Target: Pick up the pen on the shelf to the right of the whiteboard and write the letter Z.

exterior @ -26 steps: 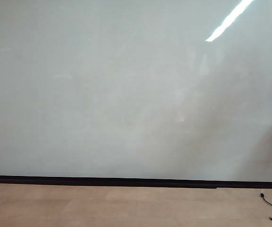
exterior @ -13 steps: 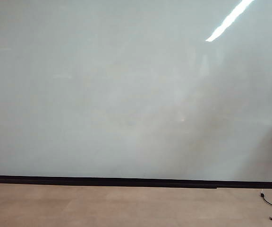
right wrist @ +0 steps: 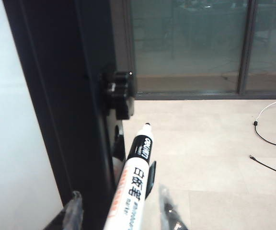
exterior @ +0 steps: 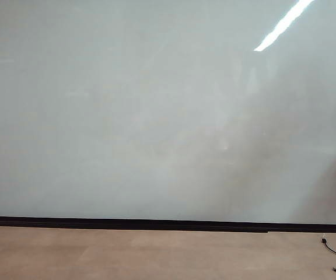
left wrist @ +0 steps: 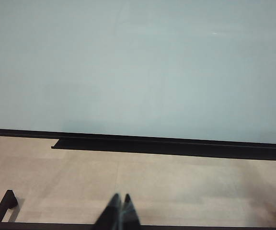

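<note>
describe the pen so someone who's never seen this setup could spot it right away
Find the whiteboard and follow it to the black frame on its right edge, next to a black knob. The pen stands just beside that frame, between the right gripper's fingers. It is a white marker with black printed characters, a black band and a small dark tip, unlike the thin cables lying on the floor.

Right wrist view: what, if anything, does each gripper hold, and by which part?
The right gripper holds nothing yet; its fingers are on either side of the pen's lower barrel, tip pointing away, beside the whiteboard frame. The left gripper is shut on nothing.
</note>
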Controlling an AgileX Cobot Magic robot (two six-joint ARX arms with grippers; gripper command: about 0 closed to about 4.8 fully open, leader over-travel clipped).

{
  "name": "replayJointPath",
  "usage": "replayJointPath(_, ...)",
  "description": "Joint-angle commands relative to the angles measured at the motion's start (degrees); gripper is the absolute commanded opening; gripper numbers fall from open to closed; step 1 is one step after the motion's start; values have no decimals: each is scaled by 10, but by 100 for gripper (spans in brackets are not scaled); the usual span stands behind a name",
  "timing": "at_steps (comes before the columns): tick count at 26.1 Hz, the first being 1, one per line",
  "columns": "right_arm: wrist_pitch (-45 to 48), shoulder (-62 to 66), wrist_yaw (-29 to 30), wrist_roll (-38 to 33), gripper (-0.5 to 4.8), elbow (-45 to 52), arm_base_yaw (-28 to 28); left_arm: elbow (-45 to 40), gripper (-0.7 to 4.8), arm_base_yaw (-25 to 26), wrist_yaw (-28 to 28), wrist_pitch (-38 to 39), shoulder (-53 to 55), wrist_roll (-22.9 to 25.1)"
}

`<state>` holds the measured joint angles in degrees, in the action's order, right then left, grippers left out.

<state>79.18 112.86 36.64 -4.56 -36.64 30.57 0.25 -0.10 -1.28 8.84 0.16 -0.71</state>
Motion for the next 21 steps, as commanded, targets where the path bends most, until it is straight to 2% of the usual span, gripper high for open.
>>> replayJointPath(1,12,-2,-1,1,192,-2,0,1,-4,0,0,-3,0,3)
replayJointPath(5,12,-2,-1,1,187,-2,0,1,-4,0,0,-3,0,3)
replayJointPath(7,12,-2,0,1,163,-2,0,1,-5,0,0,-3,0,3)
replayJointPath(8,12,-2,7,1,29,-2,0,1,-4,0,0,-3,0,3)
replayJointPath(9,12,-2,11,1,-2,-2,0,1,-5,0,0,-3,0,3)
replayJointPath(14,17,-3,16,1,-2,-2,1,1,-5,0,0,-3,0,3)
replayJointPath(21,19,-19,-36,1,-2,-2,5,1,-5,0,0,-3,0,3)
